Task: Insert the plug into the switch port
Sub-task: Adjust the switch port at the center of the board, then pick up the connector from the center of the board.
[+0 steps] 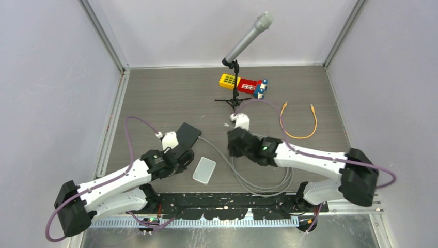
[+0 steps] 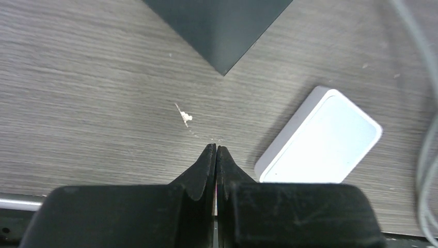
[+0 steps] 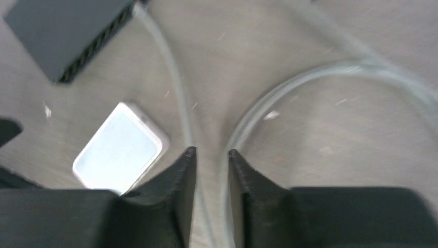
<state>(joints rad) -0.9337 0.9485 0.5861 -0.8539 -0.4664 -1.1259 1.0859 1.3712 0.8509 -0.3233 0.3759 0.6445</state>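
The black switch [image 1: 187, 133] lies left of centre; it also shows in the right wrist view [image 3: 62, 31] with its row of ports on the lower right side, and in the left wrist view [image 2: 222, 26]. A grey cable [image 1: 222, 155] meets the switch's right end, where its plug [image 3: 137, 9] sits at the port side; how deep it sits I cannot tell. My right gripper [image 3: 212, 152] [image 1: 233, 147] is open above two strands of the grey cable [image 3: 181, 103]. My left gripper [image 2: 216, 148] [image 1: 186, 155] is shut and empty, just in front of the switch.
A white box [image 1: 204, 170] [image 2: 323, 137] [image 3: 121, 147] lies between the grippers, near the front. The grey cable loops at front centre [image 1: 263, 186]. An orange cable [image 1: 299, 124], a microphone stand [image 1: 236, 77] and a red and yellow toy [image 1: 243, 83] stand at the back.
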